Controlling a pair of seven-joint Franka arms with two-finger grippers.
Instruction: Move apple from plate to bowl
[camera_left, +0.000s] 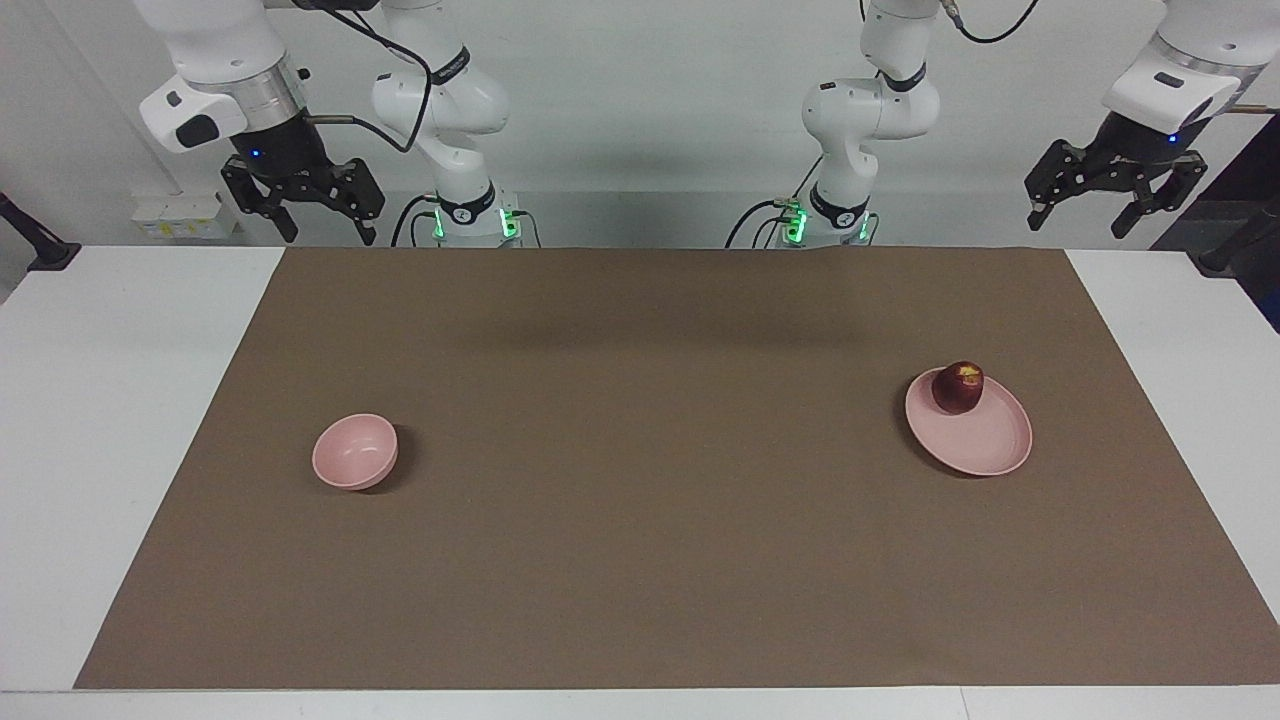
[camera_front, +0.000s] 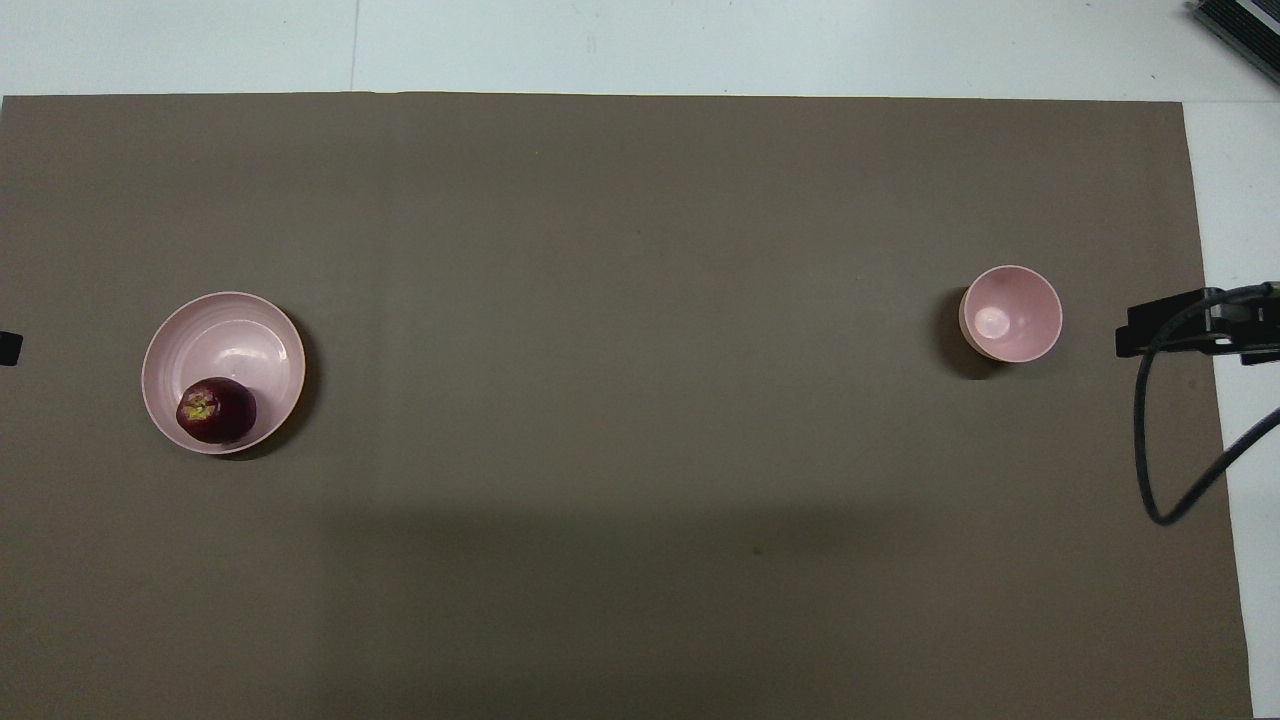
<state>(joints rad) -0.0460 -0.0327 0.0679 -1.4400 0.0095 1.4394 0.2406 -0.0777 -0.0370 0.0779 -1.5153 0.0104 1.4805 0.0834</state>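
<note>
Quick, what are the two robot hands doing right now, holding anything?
Left hand: open, holding nothing, raised by its end of the table.
Right hand: open, holding nothing, raised by its end.
</note>
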